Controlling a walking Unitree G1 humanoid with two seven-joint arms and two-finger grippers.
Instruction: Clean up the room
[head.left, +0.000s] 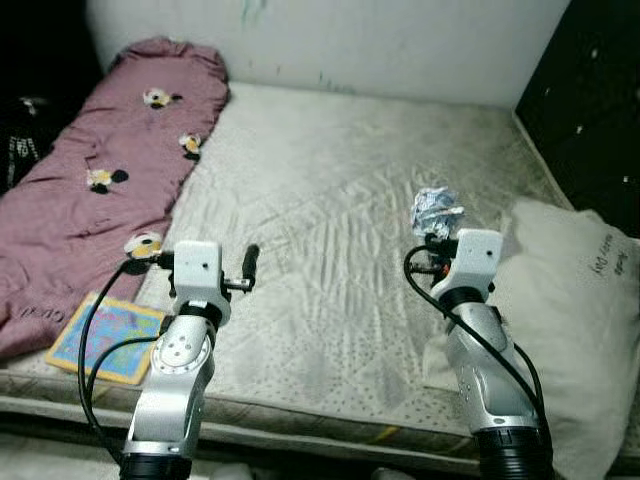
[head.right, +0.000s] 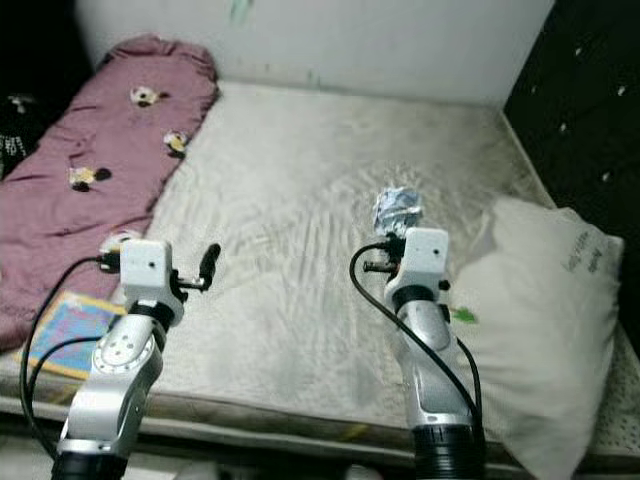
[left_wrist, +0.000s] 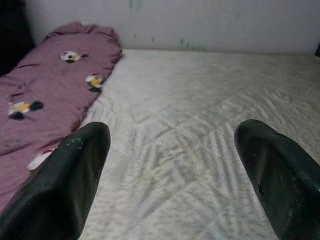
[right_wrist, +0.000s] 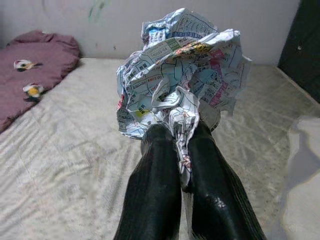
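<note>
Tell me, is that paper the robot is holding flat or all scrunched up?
Scrunched up. The printed paper is a crumpled wad full of creases, pinched between the shut fingers of the right gripper above the mattress.

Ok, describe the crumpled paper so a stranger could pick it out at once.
Start at the bare mattress, between the pink blanket and the white pillow. The right gripper is raised above the mattress with the crumpled paper pinched in its shut fingers. It is the only wadded, printed, multicoloured thing here.
</note>
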